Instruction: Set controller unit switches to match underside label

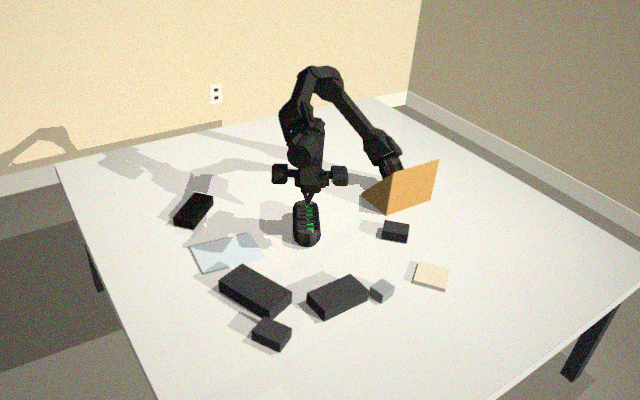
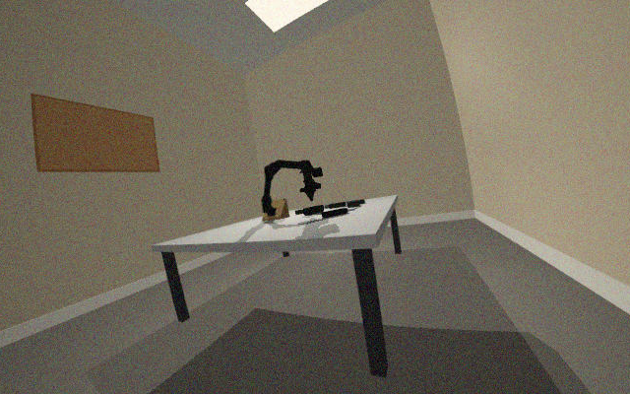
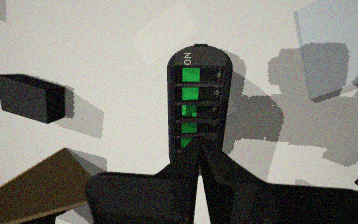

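"ON" on the controller unit (image 1: 307,239) (image 3: 200,56)

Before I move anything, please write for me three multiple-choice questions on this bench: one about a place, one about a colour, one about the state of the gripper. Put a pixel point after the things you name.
1. Where is the small pale grey-blue cube (image 1: 382,290)?
A) on the cream tile (image 1: 431,275)
B) beside a dark block (image 1: 337,296)
C) against the orange wedge (image 1: 413,187) (image 3: 35,187)

2. What colour shows on the switches of the controller unit (image 1: 307,235) (image 3: 200,56), on the side marked ON?
A) green
B) red
C) yellow

3. How is the gripper (image 1: 308,201) (image 2: 311,199) (image 3: 199,141)?
A) wide open
B) shut on the cube
C) shut, holding nothing

1 B: top view shows it by the block's right end.
2 A: wrist view shows green there.
3 C: fingertips meet with nothing between.
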Tool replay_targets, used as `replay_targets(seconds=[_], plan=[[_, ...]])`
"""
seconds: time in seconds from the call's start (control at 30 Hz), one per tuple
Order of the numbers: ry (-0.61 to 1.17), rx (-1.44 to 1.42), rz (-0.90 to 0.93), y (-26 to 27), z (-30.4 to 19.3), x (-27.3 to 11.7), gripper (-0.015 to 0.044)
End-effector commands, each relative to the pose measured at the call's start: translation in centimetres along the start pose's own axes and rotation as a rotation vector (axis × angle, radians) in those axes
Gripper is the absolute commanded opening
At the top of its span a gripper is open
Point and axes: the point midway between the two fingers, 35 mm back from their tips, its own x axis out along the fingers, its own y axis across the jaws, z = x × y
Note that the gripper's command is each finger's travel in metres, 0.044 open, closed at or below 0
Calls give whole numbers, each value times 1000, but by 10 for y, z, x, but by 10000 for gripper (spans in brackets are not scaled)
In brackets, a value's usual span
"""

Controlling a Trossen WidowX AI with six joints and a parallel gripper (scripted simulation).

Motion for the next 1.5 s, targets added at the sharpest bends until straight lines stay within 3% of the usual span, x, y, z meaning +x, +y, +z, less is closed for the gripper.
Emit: replay_targets(seconds=[0.0,0.2,0.57,1.47], plan=[[-3,3,2,0,0,0,0],[-1,3,14,-3,0,1,0],[-1,5,205,-51,-1,29,0],[-1,5,207,-53,-1,71,0]])
